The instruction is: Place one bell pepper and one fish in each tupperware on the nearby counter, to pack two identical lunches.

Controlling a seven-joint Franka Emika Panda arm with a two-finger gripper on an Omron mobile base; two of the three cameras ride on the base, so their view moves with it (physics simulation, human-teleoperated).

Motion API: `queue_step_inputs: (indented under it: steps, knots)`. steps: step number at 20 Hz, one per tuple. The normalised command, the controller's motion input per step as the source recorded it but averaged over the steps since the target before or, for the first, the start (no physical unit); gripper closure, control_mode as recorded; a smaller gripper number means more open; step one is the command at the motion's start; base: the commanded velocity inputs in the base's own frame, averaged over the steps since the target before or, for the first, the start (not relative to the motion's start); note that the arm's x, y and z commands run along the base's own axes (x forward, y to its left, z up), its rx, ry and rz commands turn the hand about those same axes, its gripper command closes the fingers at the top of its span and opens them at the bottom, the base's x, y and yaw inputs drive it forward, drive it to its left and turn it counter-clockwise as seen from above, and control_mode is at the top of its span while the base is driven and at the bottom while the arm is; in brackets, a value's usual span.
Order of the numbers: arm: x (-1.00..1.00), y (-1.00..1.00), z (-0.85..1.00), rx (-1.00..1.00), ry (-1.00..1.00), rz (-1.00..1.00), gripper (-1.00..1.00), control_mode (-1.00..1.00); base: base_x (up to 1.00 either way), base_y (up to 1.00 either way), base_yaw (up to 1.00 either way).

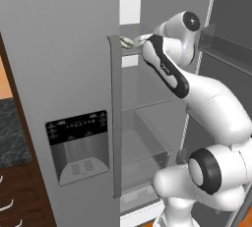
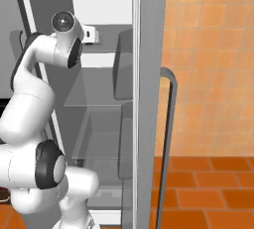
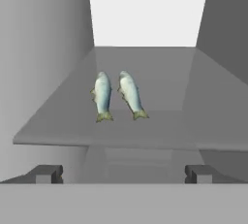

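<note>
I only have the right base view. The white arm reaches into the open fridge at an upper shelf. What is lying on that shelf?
Observer: Two slim pale silvery fish, one beside the other, lie on the flat grey fridge shelf with their tails toward the hand.
Operator: Is the hand holding either of them?
Observer: No. The hand is open and short of the shelf's front edge, with nothing between its fingertips.
Operator: What lies to the left of the fridge?
Observer: The left base view shows a dark speckled stone counter above brown drawers, next to the closed grey fridge door with its black dispenser panel.
</note>
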Motion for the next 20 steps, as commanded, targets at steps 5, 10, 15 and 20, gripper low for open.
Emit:
queue_step_inputs:
  steps: [5, 10, 15, 20]
  knots:
    - [0.63, -0.04, -0.02, 0.02, 0.06, 0.17, -1.0, -1.0, 0.0, 0.0, 0.0]
    - [0.42, 0.17, -0.13, -0.05, 0.0, 0.0, -1.0, -1.0, 0.0, 0.0, 0.0]
    - [0.55, 0.25, -0.1, -0.08, 0.0, -0.07, -1.0, -1.0, 0.0, 0.0, 0.0]
    - [0.61, 0.06, 0.0, 0.0, 0.07, -0.05, -1.0, -1.0, 0.0, 0.0, 0.0]
